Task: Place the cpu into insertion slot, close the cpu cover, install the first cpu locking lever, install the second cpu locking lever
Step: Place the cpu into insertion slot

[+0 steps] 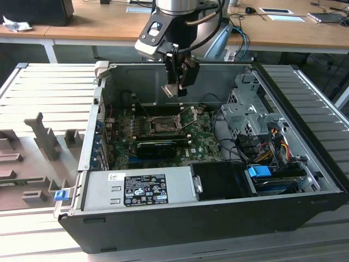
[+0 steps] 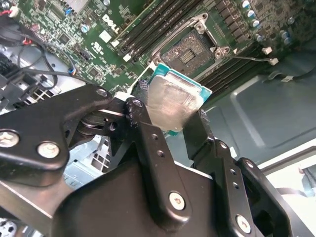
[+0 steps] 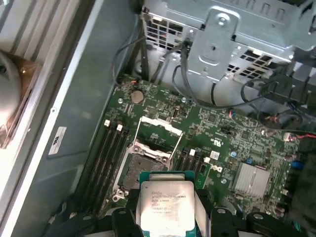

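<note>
We judge the first step to be in hand: the gripper is clamped on the cpu, and its black fingers press opposite edges of the chip. In the exterior view they hang in the upper middle of the frame, above the open computer case. The insertion slot lies at frame centre, below and apart from the chip. The cpu cover stands raised, leaving the pinned centre bare. In both wrist views the chip shows a dull silver lid on a green-edged board. Seating it, we judge, calls for squaring its edges to the socket rim and lowering it flat.
</note>
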Available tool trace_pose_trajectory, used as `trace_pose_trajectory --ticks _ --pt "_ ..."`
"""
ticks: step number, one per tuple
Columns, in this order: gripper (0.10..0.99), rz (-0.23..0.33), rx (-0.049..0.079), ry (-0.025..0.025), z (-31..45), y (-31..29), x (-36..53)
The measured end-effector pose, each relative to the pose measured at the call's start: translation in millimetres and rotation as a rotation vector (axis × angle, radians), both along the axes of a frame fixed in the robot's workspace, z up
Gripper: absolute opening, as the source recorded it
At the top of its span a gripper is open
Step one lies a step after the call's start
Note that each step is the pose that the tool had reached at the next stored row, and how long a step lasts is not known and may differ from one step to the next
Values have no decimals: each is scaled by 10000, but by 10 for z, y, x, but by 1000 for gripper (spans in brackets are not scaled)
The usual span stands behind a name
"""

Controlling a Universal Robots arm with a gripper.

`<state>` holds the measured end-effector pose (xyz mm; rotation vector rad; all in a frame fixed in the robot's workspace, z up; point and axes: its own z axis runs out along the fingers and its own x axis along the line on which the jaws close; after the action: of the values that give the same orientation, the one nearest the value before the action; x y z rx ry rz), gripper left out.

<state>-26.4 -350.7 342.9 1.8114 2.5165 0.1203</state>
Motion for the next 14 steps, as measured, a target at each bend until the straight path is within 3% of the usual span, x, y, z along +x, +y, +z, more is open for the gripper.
trace_pose_trajectory --ticks 7,10,14 --pt "525 -191 -1 1 -94 0 0" --pt "525 -944 1 0 -130 0 0" --pt "525 -998 1 0 -166 0 0"
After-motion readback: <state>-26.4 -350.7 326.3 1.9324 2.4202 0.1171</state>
